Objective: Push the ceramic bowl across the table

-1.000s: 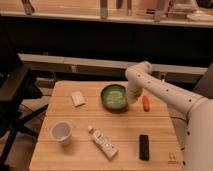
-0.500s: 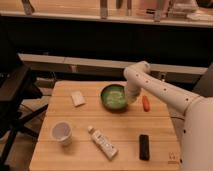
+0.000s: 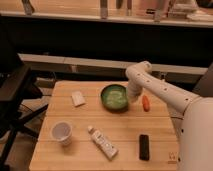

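Note:
The dark green ceramic bowl (image 3: 114, 97) with a pale mottled inside sits on the light wooden table (image 3: 75, 155), toward the far middle. My white arm reaches in from the right, bends above the table's far edge and comes down to the bowl. The gripper (image 3: 131, 98) is low against the bowl's right rim, between the bowl and a small orange object (image 3: 145, 103).
A white packet (image 3: 78, 98) lies left of the bowl. A white paper cup (image 3: 62, 133) stands front left, a white tube (image 3: 103, 143) lies front middle, and a black bar (image 3: 144, 147) lies front right. A black chair (image 3: 15, 95) stands left of the table.
The arm's upper part has shifted slightly while the gripper stays by the bowl's right rim. The bowl shows no clear movement.

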Controlling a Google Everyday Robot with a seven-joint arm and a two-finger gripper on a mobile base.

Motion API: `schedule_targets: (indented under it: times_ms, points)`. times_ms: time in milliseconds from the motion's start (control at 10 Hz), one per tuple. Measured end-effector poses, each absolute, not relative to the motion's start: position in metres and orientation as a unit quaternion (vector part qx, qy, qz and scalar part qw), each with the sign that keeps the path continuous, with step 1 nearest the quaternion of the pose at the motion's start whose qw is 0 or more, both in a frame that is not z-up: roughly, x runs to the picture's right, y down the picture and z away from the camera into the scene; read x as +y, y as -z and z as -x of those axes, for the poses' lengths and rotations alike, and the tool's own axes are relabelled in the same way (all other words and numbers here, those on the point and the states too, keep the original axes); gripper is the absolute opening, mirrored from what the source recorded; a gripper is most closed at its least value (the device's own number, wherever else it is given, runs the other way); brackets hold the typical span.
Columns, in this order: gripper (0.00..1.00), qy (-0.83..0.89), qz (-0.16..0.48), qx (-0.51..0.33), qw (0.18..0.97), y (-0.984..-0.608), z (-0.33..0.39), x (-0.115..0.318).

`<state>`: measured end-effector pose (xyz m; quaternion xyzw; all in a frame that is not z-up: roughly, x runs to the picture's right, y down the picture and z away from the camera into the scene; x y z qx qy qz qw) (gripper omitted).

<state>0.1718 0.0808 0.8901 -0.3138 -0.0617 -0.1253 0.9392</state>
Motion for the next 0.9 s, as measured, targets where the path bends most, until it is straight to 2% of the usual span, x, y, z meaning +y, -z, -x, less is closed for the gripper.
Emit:
schedule_targets:
  times_ms: [900]
  points:
    - [0.00, 0.138, 0.319, -0.069, 0.935, -0.9011, -0.1746, 0.0804]
